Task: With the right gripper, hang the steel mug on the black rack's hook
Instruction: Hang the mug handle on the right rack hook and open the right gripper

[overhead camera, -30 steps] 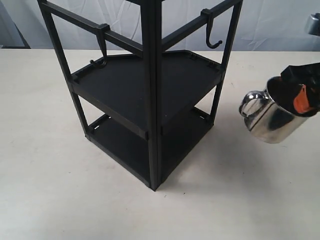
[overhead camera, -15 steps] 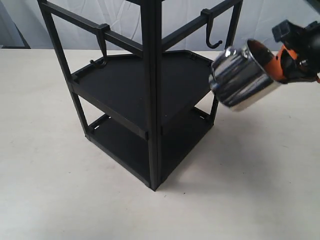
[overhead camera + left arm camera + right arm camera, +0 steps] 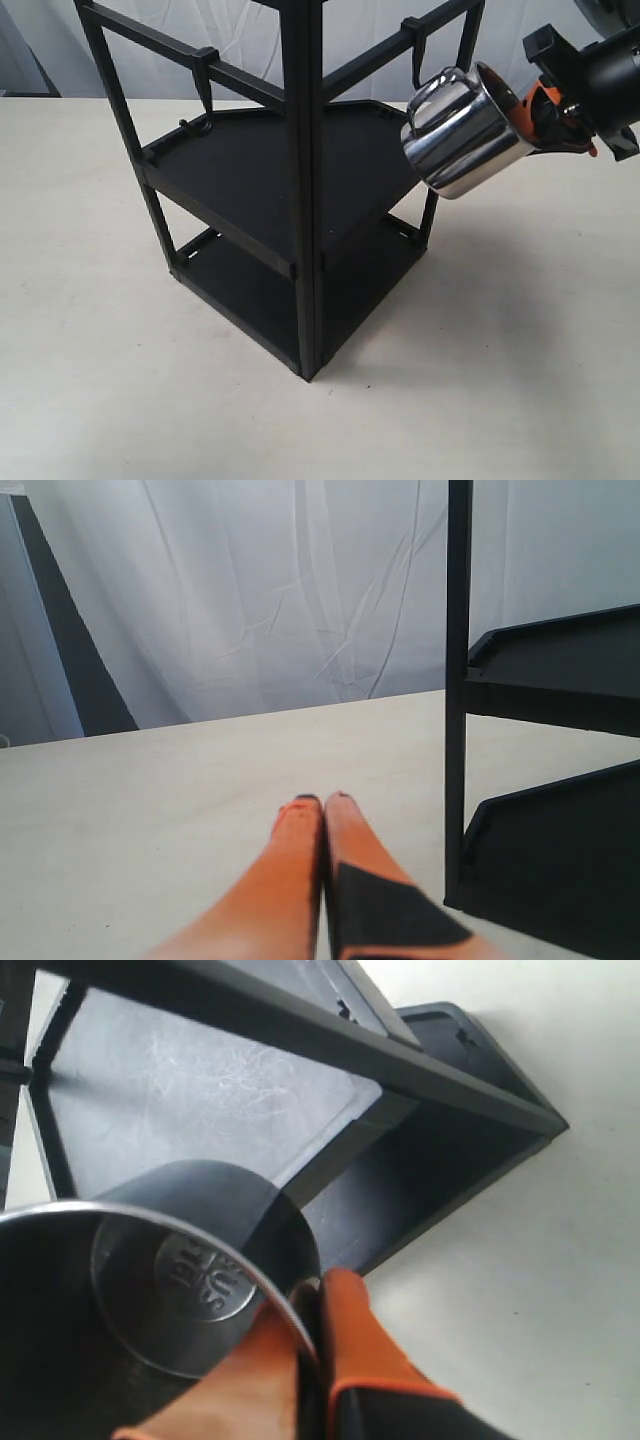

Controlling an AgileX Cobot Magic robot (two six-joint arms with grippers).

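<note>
Your right gripper point(image 3: 545, 108) has carried the steel mug point(image 3: 462, 135) up off the right side of the table point(image 3: 100, 330) and in toward the black rack point(image 3: 300, 180). A second ago the mug hung low and well clear of the frame, mouth up and handle to the left. Half a second ago it was swung onto its side near the rack's right post. Now it has rolled further, so the thin loop handle point(image 3: 432, 98) sits on top and faces the rack, right at the hook point(image 3: 416, 62) that hangs from the top bar on that side.

That puts you at the threading step, I judge. The loop looks just beside the hook's curve, or overlapping it, but from this angle you cannot tell whether it has caught; the mug hides the hook's lower end. Treat the hang as not yet done.

The gripper is clamped on the mug's rim, one orange pad point(image 3: 365, 1345) outside the wall and the other inside, as the right wrist view shows. The mug is held in the air, tilted, its mouth toward the gripper.

The mug is empty: you can see its stamped bottom. Both rack shelves point(image 3: 270, 165) are bare too.

Your left gripper point(image 3: 322, 802) rests low over the table beside the rack's post, its orange fingers point(image 3: 290, 860) pressed together on nothing.
</note>
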